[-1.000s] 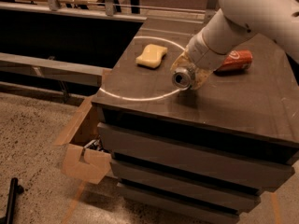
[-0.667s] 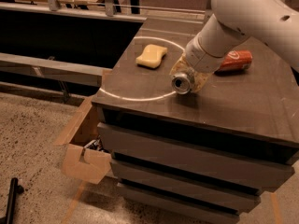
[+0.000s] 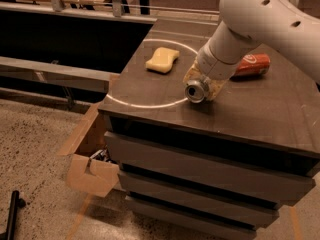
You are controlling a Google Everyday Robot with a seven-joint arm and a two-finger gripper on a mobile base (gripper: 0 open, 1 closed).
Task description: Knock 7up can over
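Opening at one tipped 7up can (image 3: 195, 91), the claw (image 3: 203, 84) hovers near one orange can (image 3: 252, 65).

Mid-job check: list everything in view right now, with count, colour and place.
7up can: one, silver, on its side with the shiny top toward the camera, at the hand.
red can: one, orange-red, on its side behind the arm.
sponge: one, yellow, inside the circle, at the back.
circle: one, white, marked on the cabinet top.
cabinet: one, dark, with drawers.
cardboard box: one, brown, on the floor beside the cabinet.
rod: one, black, on the floor, lower picture corner.
arm: one, white, reaching down from above.
hand: one, pale, low over the cabinet top at the 7up can.
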